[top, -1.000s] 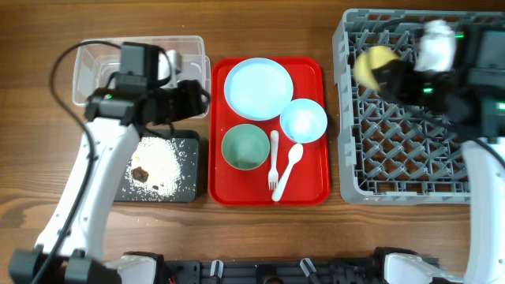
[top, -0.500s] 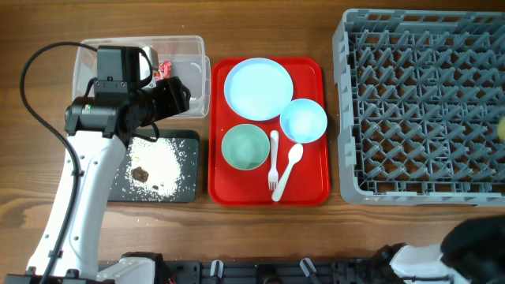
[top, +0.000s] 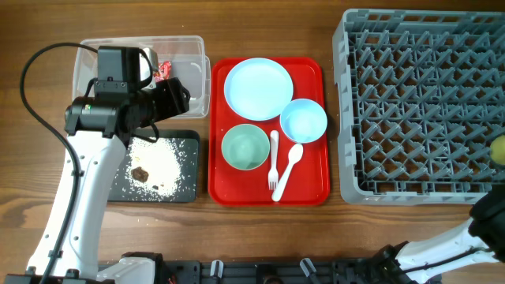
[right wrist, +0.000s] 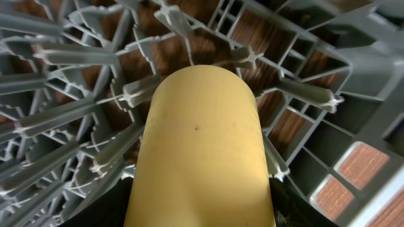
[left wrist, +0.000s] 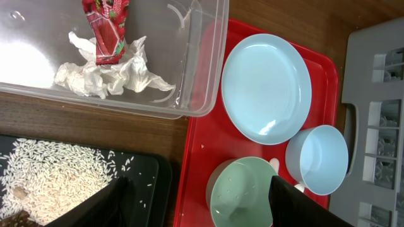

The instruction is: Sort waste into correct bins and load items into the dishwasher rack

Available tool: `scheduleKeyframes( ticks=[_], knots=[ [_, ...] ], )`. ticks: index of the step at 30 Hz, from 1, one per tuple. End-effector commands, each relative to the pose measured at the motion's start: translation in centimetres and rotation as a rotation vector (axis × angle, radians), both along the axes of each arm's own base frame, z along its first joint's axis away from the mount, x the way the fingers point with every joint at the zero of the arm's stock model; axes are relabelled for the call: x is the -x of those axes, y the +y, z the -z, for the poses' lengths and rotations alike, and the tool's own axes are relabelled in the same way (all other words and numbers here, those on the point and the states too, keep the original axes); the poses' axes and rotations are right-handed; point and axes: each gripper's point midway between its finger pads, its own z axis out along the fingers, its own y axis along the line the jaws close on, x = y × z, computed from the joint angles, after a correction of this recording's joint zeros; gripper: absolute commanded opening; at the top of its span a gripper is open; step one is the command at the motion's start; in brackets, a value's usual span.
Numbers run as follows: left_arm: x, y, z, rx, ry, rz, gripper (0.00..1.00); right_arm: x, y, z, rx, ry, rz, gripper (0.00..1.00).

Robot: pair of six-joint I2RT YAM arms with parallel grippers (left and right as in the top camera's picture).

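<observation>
Brown wooden tabletop [top: 268, 24] under everything, with the grain running left to right.

Compared with half a second ago: yellow cup [top: 499, 150] a little lower at the right edge of the overhead view, over the grey rack [top: 418, 102]; more of the right arm showing at the bottom right corner. One second ago, same cup over the rack's far side. Left arm, tub and trays unchanged.

Right claw [right wrist: 199, 205] closed around the cup, above the rack's pegs near its outer wall. Left claw [left wrist: 196, 202] spread wide, holding nothing, over the right end of the clear tub [top: 91, 71].

Inside the tub: red wrapper [left wrist: 106, 28] lying on white tissue [left wrist: 107, 72]. On the black tray [top: 189, 170]: rice [top: 162, 162]. On the red tray [top: 312, 181]: blue plate [top: 258, 88], blue bowl [top: 304, 121], green bowl [top: 245, 147], fork [top: 274, 162] and spoon [top: 288, 170] side by side.
</observation>
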Motion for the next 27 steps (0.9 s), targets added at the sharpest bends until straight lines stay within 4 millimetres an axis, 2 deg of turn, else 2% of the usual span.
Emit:
scheduleKeyframes(
  ticks=[1,2,4,7,9,12,13,14,17,20,22,25,26,27],
  knots=[
    [0.1,0.3,-0.7,-0.012,-0.025,0.005,0.69,-0.1,-0.4,1.1,-0.014,0.024,0.017,0.43],
    [0.1,0.3,-0.7,-0.012,-0.025,0.005,0.69,-0.1,-0.3,1.4,-0.023,0.027,0.016,0.52],
    [0.1,0.3,-0.7,-0.012,-0.025,0.005,0.69,-0.6,0.1,1.2,-0.042,-0.003,0.000,0.83],
    [0.1,0.3,-0.7,-0.012,-0.025,0.005,0.69,-0.8,0.5,-0.2,-0.031,-0.037,-0.021,0.94],
    [0.1,0.3,-0.7,-0.012,-0.024,0.005,0.70,-0.8,0.6,-2.0,-0.001,-0.069,-0.023,0.96],
    [0.1,0.3,-0.7,-0.012,-0.024,0.005,0.70,-2.1,2.0,-5.3,0.004,-0.200,-0.061,0.96],
    [0.1,0.3,-0.7,-0.012,-0.024,0.005,0.73,-5.8,7.1,-10.7,-0.027,-0.439,-0.303,0.93],
    [0.1,0.3,-0.7,-0.012,-0.024,0.005,0.77,-7.5,10.8,-13.1,-0.037,-0.529,-0.450,0.93],
    [0.1,0.3,-0.7,-0.013,-0.024,0.004,0.81,-9.7,17.3,-15.6,-0.020,-0.579,-0.671,0.93],
    [0.3,0.3,-0.5,-0.014,-0.013,0.005,0.84,-11.4,23.9,-16.1,-0.049,-0.591,-0.865,0.93],
    [0.5,0.3,-0.4,-0.014,-0.004,0.005,0.86,-12.3,28.6,-15.6,-0.071,-0.570,-0.986,0.93],
    [0.6,0.4,-0.3,-0.015,0.002,0.005,0.87,-13.0,33.3,-14.4,-0.073,-0.524,-1.109,0.93],
    [0.6,0.4,-0.3,-0.015,0.002,0.005,0.87,-13.3,35.9,-13.5,-0.063,-0.491,-1.175,0.93],
    [0.6,0.4,-0.3,-0.015,0.002,0.005,0.87,-13.4,36.9,-13.0,-0.056,-0.469,-1.199,0.93]
  ],
)
